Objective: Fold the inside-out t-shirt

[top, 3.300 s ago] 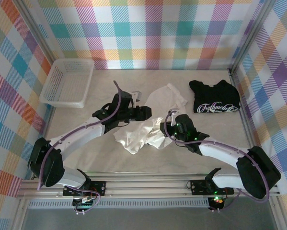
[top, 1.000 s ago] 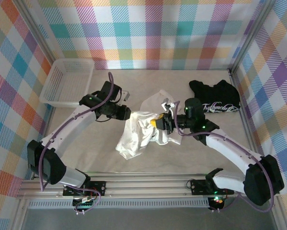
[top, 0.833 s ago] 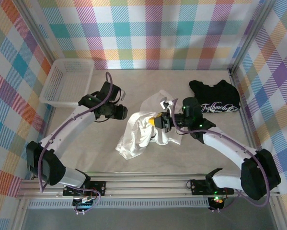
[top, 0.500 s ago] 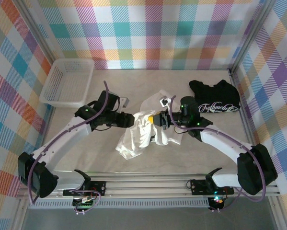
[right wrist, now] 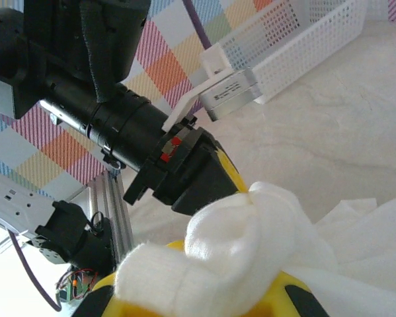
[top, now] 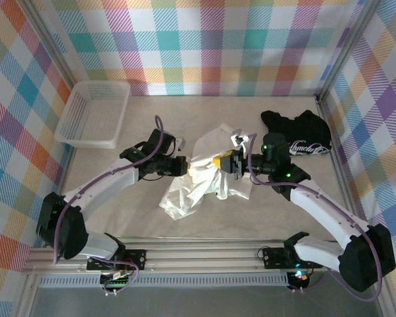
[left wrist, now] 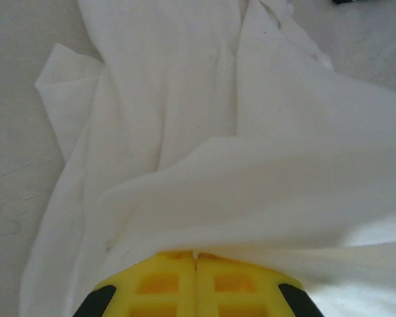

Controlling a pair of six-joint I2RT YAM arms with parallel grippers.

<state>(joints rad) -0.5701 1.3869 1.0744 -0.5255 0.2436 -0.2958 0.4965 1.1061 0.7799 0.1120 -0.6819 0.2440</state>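
The inside-out t-shirt is plain white and lies crumpled mid-table, with its upper part lifted. My left gripper is at the shirt's left edge, shut on a fold. In the left wrist view its yellow fingers meet with white cloth pinched at their tips. My right gripper faces it from the right, shut on a rolled bunch of the shirt that covers its yellow fingers. The two grippers sit close together, with the left gripper's body in the right wrist view.
A black t-shirt with white script lies at the back right, behind the right arm. A white mesh basket stands at the back left. Plaid walls close in the table on three sides.
The left gripper moved slightly left to the shirt's edge and shut on a fold. The right gripper, still holding its bunch, rose and shifted slightly back.
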